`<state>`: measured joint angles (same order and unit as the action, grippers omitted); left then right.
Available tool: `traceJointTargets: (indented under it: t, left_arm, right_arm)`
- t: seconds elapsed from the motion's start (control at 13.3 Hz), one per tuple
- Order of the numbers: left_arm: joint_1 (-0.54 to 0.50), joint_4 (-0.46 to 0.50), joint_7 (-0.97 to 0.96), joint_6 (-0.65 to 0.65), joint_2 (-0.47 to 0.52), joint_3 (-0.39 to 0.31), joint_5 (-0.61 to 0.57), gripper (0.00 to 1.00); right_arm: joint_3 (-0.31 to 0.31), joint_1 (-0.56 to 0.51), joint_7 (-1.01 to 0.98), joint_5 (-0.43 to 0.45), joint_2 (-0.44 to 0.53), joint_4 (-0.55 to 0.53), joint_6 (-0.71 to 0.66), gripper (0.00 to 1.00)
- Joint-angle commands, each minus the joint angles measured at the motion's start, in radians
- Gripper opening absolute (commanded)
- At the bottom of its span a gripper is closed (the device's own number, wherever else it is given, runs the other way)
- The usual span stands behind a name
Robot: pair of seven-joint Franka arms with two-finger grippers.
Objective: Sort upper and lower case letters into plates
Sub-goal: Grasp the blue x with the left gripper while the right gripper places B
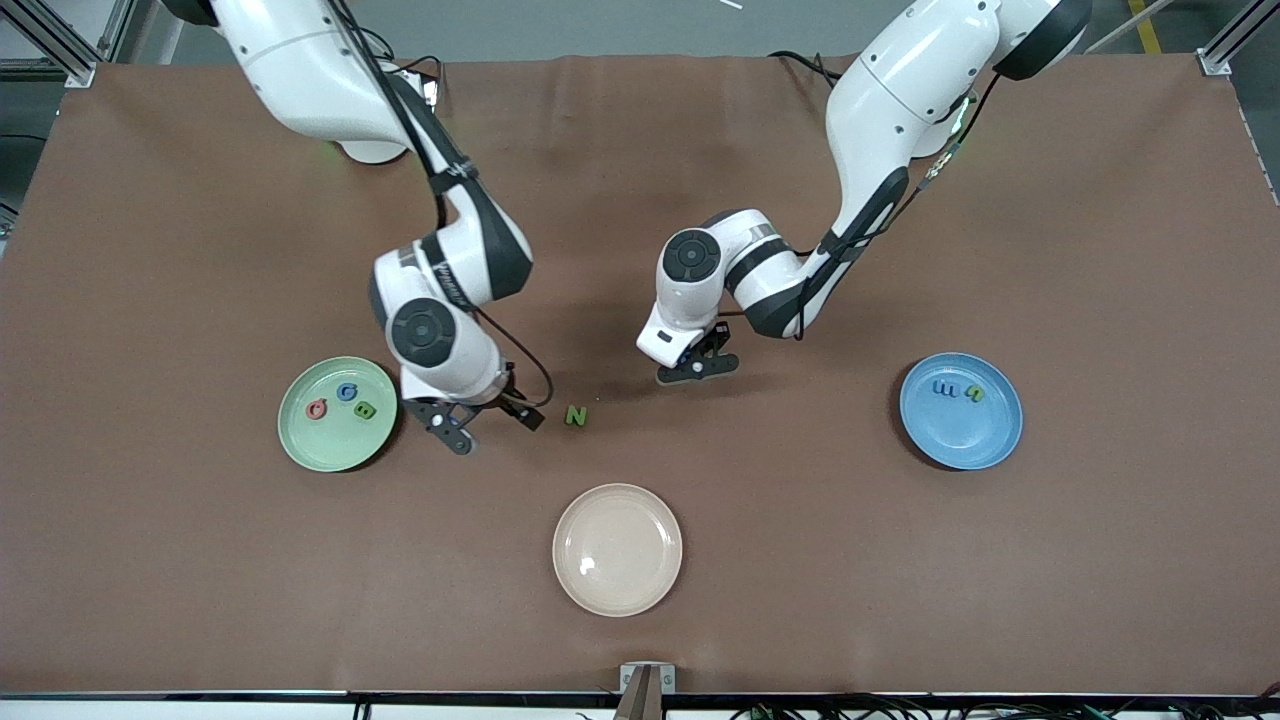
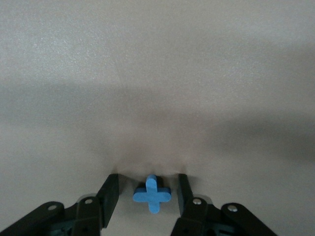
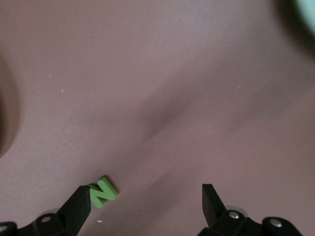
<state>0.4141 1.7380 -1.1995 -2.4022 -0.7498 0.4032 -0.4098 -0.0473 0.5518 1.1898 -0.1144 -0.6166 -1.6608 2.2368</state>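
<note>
The pale mint green plate (image 1: 300, 440) lies toward the right arm's end and holds three small letters, red (image 1: 317, 408), blue (image 1: 347, 391) and green (image 1: 366, 409). The medium blue plate (image 1: 960, 445) lies toward the left arm's end and holds a blue letter (image 1: 944, 387) and a green one (image 1: 974, 394). A green N (image 1: 576, 415) lies on the table between them. My right gripper (image 1: 490, 425) is open, high above the N (image 3: 103, 191), which shows by one fingertip in the wrist view. My left gripper (image 1: 697, 368) is open and straddles a small blue cross-shaped letter (image 2: 152, 195), which is hidden in the front view.
A cream-beige plate (image 1: 617, 549) lies empty near the table's front edge, nearer to the front camera than the N. The brown table cover (image 1: 800, 560) is bare elsewhere. A corner of the mint plate (image 3: 307, 10) shows in the right wrist view.
</note>
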Motion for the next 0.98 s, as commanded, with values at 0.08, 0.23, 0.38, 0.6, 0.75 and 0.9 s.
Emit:
traceJointTargets:
  t: [0.08, 0.23, 0.38, 0.6, 0.75, 0.9]
  left_arm:
    - [0.012, -0.006, -0.015, 0.024, -0.003, -0.003, 0.022, 0.47]
    - [0.012, -0.003, -0.015, 0.024, -0.003, -0.003, 0.022, 0.42]
    - [0.012, -0.002, -0.015, 0.024, -0.003, -0.004, 0.022, 0.37]
    - [0.012, 0.001, -0.018, 0.024, -0.003, -0.004, 0.022, 0.28]
    - [0.012, 0.000, -0.012, 0.026, 0.000, -0.004, 0.022, 0.22]
    - [0.011, -0.002, -0.006, 0.026, 0.007, -0.004, 0.020, 0.20]
  right_arm:
    - [-0.011, 0.068, 0.141, -0.013, -0.077, 0.006, 0.122, 1.00]
    - [-0.011, 0.080, 0.180, -0.002, -0.101, 0.010, 0.155, 1.00]
    - [-0.011, 0.094, 0.089, 0.015, -0.114, 0.009, 0.185, 1.00]
    - [-0.009, 0.103, -0.230, 0.021, -0.118, 0.009, 0.184, 1.00]
    - [-0.011, 0.115, -0.343, 0.028, -0.118, 0.009, 0.185, 1.00]
    - [-0.013, 0.146, -0.421, 0.051, -0.118, 0.007, 0.201, 1.00]
